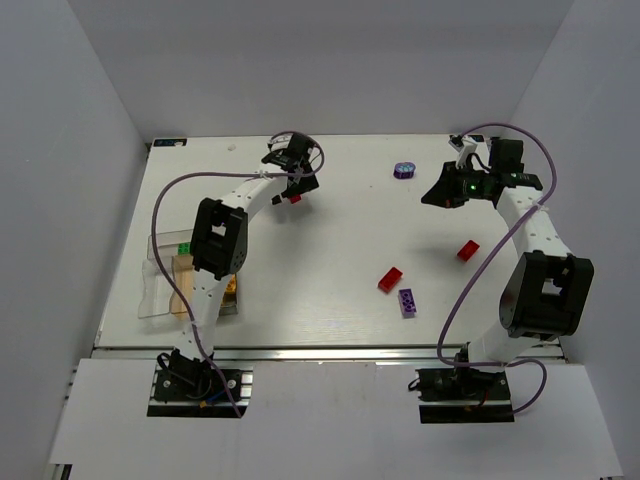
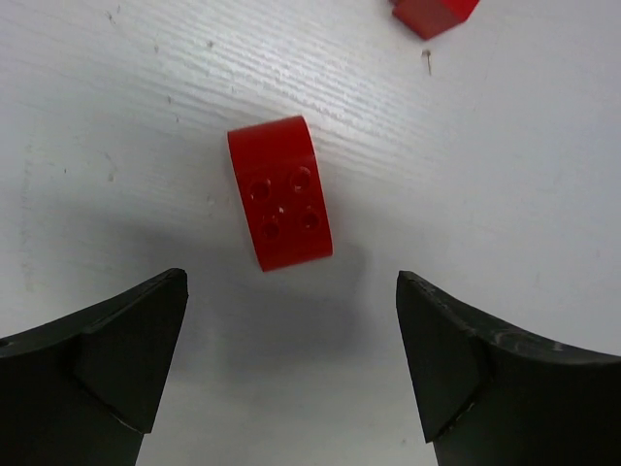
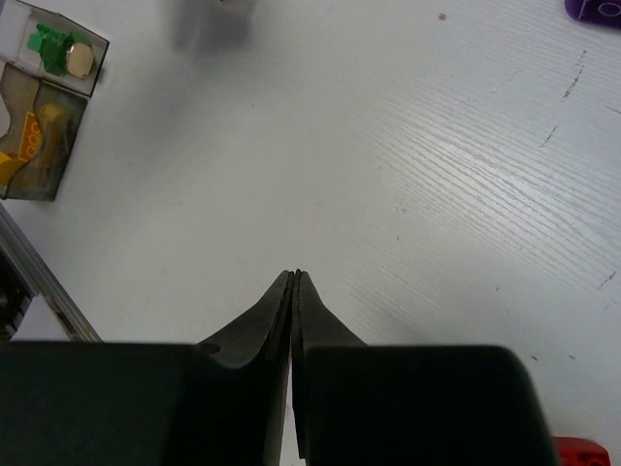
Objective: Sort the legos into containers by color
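Left gripper: I am holding my left gripper wide open over the table, gripping nothing.
Curved brick: a glossy red curved brick with four round holes is lying just ahead of my matte black fingers, untouched.
Right gripper: I am pressing my right gripper shut, tips meeting, with nothing showing between them.
Containers: the containers, clear and tan-tinted, are sitting at the table's near left. My right wrist view is showing green and yellow legos inside; in the top view my left arm is covering part of them.
Top view: a red brick, another red brick, a purple brick and a round purple piece are lying loose.
Cut off: a red piece is running off my left wrist view's top edge.
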You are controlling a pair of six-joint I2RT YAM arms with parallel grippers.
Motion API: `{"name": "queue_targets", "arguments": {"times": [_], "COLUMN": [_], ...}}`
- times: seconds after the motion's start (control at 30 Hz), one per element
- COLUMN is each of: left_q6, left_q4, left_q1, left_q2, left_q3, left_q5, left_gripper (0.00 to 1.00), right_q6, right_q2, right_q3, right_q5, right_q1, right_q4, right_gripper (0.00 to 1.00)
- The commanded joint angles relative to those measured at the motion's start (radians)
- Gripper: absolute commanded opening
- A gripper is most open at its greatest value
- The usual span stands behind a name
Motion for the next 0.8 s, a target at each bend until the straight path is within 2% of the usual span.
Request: {"name": "queue_targets", "arguments": {"times": [0.0,0.17,0.23,0.43,0.47,0.53,0.57,0.63,0.67,0.77], "left_q6": [-0.054,-0.048,-0.046,-0.048,-0.046,-0.046,-0.046,-0.046,-0.046,-0.032], "left_q4": [-0.017,-0.053,-0.047,-0.067,-0.068,-0.068,-0.068,-0.074,-0.077,-0.086], "left_q1": [0.004,0.013,0.013,0.022,0.022,0.031,0.031,0.031,0.04,0.04], "left_q2": [0.02,0.107,0.116,0.142,0.142,0.139,0.139,0.136,0.13,0.091], "left_q3": [0.081,0.195,0.193,0.202,0.199,0.199,0.198,0.193,0.192,0.181], "left_q5": [-0.079,-0.097,-0.094,-0.088,-0.088,-0.085,-0.082,-0.076,-0.073,-0.056], "left_gripper": [0.98,0.95,0.87,0.75,0.68,0.59,0.45,0.3,0.18,0.06], "right_q6": [0.003,0.005,0.005,0.006,0.006,0.008,0.008,0.008,0.01,0.006], "right_q2": [-0.025,-0.035,-0.038,-0.043,-0.043,-0.043,-0.043,-0.043,-0.045,-0.048], "right_q3": [0.031,0.03,0.03,0.03,0.028,0.03,0.03,0.028,0.028,0.028], "right_q5": [-0.004,-0.007,-0.009,-0.012,-0.012,-0.015,-0.015,-0.015,-0.015,-0.016], "right_q1": [0.002,0.0,-0.001,-0.006,-0.005,-0.004,-0.004,-0.008,-0.006,-0.006], "right_q4": [0.012,0.017,0.017,0.018,0.019,0.019,0.019,0.019,0.019,0.019], "right_gripper": [0.06,0.06,0.06,0.06,0.06,0.06,0.06,0.06,0.06,0.06]}}
